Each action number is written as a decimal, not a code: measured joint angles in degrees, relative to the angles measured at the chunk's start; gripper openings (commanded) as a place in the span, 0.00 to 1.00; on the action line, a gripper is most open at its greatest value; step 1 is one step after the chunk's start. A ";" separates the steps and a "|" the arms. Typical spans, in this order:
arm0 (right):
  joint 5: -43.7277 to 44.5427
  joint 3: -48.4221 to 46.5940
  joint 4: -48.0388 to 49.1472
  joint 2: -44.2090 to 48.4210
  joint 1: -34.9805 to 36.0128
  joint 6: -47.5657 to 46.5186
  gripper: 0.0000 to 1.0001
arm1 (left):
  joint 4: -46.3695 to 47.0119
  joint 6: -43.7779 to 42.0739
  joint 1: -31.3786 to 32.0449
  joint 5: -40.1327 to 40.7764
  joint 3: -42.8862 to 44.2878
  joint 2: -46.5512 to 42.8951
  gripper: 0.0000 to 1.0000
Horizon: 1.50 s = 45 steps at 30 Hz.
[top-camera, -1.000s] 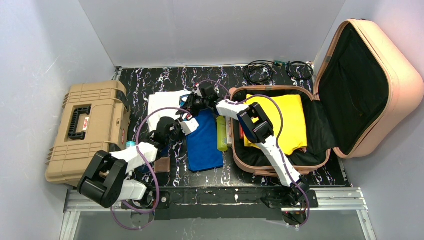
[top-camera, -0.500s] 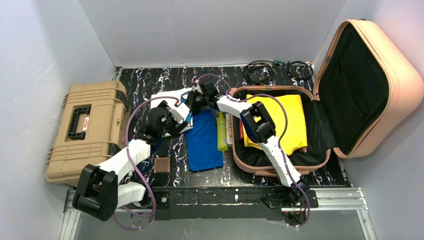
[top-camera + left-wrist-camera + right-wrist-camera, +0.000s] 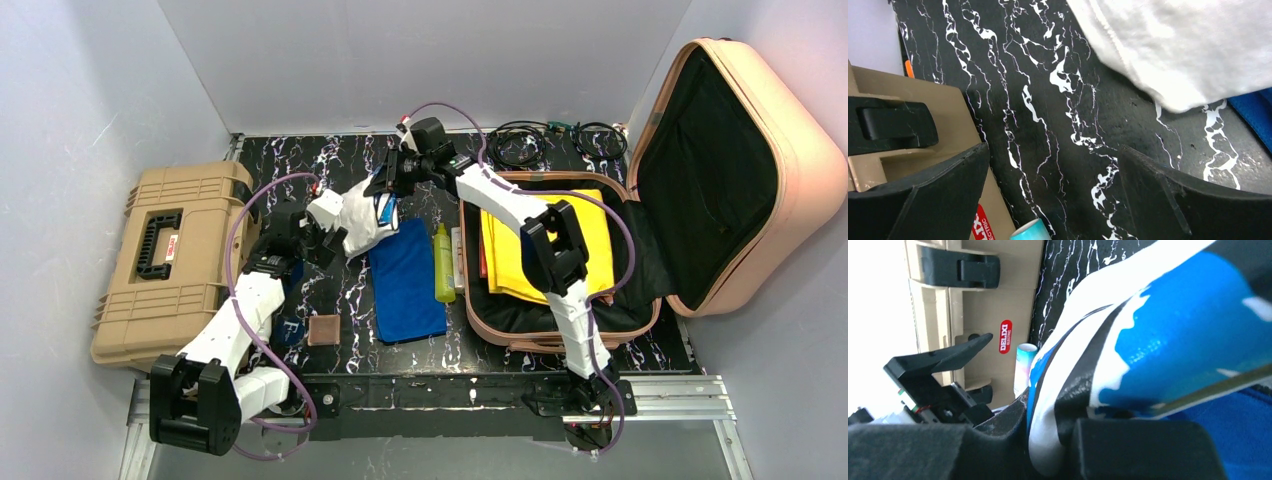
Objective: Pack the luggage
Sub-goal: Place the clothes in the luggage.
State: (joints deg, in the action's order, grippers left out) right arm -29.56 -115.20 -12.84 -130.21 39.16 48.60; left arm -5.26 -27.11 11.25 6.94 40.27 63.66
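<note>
1. table (image 3: 340,160), dark marbled, carried: a tan toolbox (image 3: 200,200), shut, at the left edge; a blue towel (image 3: 405,285) flat at centre; a yellow-green bottle (image 3: 441,262) between the towel and the luggage (image 3: 805,165), just beside its left wall; a small brown square (image 3: 323,329) near the front edge; black cables (image 3: 555,140) coiled at the back.
2. right arm crossed above the luggage's far-left corner. right gripper (image 3: 387,187) jaws were clamped on a white garment (image 3: 358,222) with blue print, which hung over the towel's far end.
3. left gripper (image 3: 1053,150) jaws were spread wide with nothing between them, over bare table between toolbox and garment.
4. luggage sat at the table's right end, base flat with its opening upward. lid was swung right, leaning on the right wall, lining facing left. hinge ran near-to-far; long axis seemed the same, not certain.
5. look: peach-pink hard shell, rounded corners, black lining. a folded yellow garment (image 3: 560,240) lay in the base.
</note>
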 measured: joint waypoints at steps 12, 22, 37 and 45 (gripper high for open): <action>-2.58 16.24 -5.55 17.38 -2.73 -8.68 0.01 | -3.17 1.40 -0.85 0.20 0.00 -2.80 0.98; -4.28 31.80 -20.09 29.29 -16.85 -25.92 0.01 | -4.48 1.46 -1.07 0.13 0.50 -2.89 0.98; -3.93 35.58 -43.58 30.86 -32.44 -51.95 0.01 | -6.03 1.42 -1.07 -0.70 4.70 -1.01 0.98; 2.97 40.44 -45.79 33.90 -41.11 -59.34 0.01 | -5.86 1.22 -1.07 -1.25 4.70 -0.74 0.98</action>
State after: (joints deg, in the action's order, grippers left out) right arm -26.59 -74.76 -58.63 -96.31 -1.96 -10.74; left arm -11.11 -25.89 10.17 5.69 44.97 62.92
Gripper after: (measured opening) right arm 0.230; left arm 0.982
